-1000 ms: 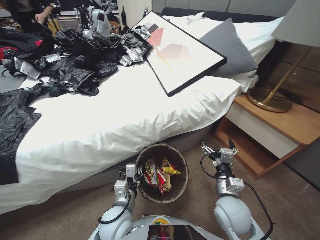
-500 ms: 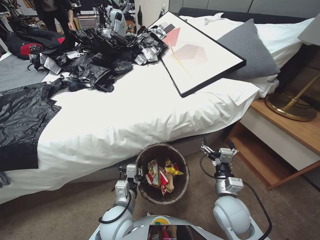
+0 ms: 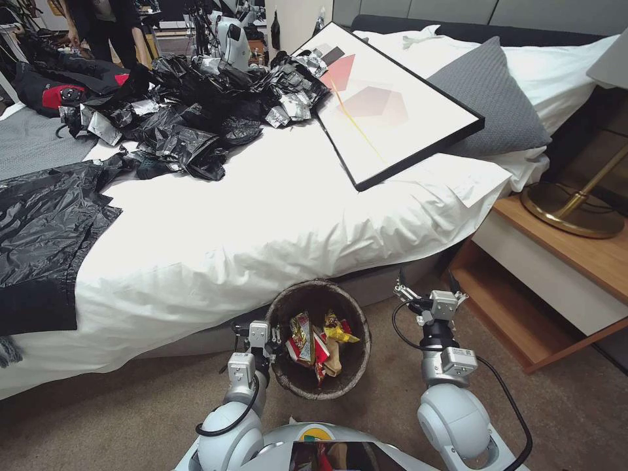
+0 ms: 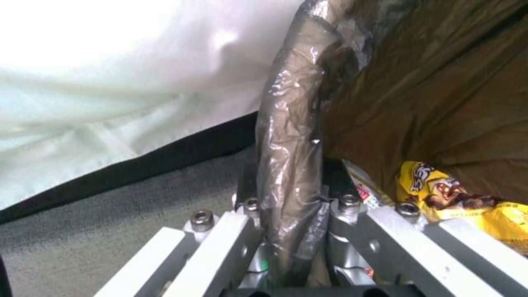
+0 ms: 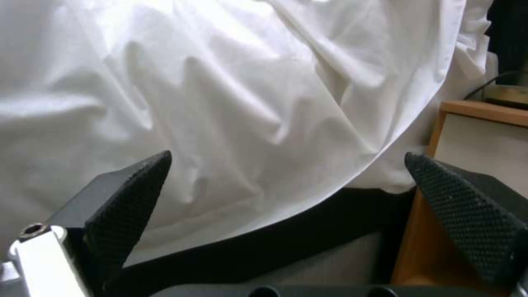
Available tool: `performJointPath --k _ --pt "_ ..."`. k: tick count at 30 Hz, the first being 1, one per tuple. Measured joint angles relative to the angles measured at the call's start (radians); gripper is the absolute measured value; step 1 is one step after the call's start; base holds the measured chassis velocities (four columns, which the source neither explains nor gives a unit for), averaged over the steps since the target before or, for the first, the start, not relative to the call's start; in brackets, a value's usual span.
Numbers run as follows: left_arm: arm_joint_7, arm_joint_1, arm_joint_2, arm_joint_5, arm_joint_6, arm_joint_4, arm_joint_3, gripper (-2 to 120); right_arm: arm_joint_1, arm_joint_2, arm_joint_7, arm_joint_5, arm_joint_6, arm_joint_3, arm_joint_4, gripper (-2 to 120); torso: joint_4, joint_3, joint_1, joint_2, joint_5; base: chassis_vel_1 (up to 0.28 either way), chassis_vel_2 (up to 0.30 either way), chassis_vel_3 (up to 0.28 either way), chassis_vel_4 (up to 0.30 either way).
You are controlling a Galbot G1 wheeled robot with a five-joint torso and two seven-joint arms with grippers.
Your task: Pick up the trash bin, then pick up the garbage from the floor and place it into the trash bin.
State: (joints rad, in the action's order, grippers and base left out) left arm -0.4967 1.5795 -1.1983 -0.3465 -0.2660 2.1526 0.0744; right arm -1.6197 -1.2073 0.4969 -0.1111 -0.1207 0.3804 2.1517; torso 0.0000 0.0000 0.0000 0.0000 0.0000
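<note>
The trash bin [image 3: 362, 358], lined with a dark bag, hangs in front of me beside the bed. My left gripper [image 3: 272, 339] is shut on the bin's left rim; the left wrist view has the bagged rim [image 4: 290, 156] pinched between the gripper's [image 4: 291, 204] jaws. Garbage [image 3: 315, 340] lies inside the bin: red and yellow snack wrappers, with a yellow wrapper [image 4: 456, 198] close to the wrist camera. My right gripper [image 3: 426, 283] hovers to the right of the bin, open and holding nothing. In the right wrist view that gripper [image 5: 297, 194] faces the white sheet with its black pads [image 5: 129, 202] wide apart.
A bed with a white sheet [image 3: 261, 222] stands just behind the bin. On it lie a heap of black and silver plastic sheets [image 3: 190, 111], a framed picture [image 3: 386, 98] and a grey pillow [image 3: 487, 91]. A wooden nightstand [image 3: 556, 261] with a brass lamp base [image 3: 569, 212] is at the right. Brown carpet [image 3: 131, 412] surrounds me.
The whole picture has shifted to the right since a second ago, so the camera has turned. Both grippers and the bin keep their places relative to me.
</note>
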Motion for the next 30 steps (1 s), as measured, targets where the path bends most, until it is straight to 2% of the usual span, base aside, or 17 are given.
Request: performJointPath --k 14,30 --pt "0.000 -0.004 0.000 -0.002 0.000 -0.001 0.000 6 -0.001 -0.003 -0.001 -0.004 0.006 0.002 0.006 100 -0.0001 0.000 0.000 0.000 -0.0001 0.000 0.000 0.000 0.000" --pt "-0.007 0.006 0.002 0.003 0.003 0.015 0.010 0 -0.012 -0.003 -0.001 -0.003 0.008 0.006 0.017 100 0.0005 0.000 0.000 0.000 0.0005 0.106 -0.096 -0.098 0.099"
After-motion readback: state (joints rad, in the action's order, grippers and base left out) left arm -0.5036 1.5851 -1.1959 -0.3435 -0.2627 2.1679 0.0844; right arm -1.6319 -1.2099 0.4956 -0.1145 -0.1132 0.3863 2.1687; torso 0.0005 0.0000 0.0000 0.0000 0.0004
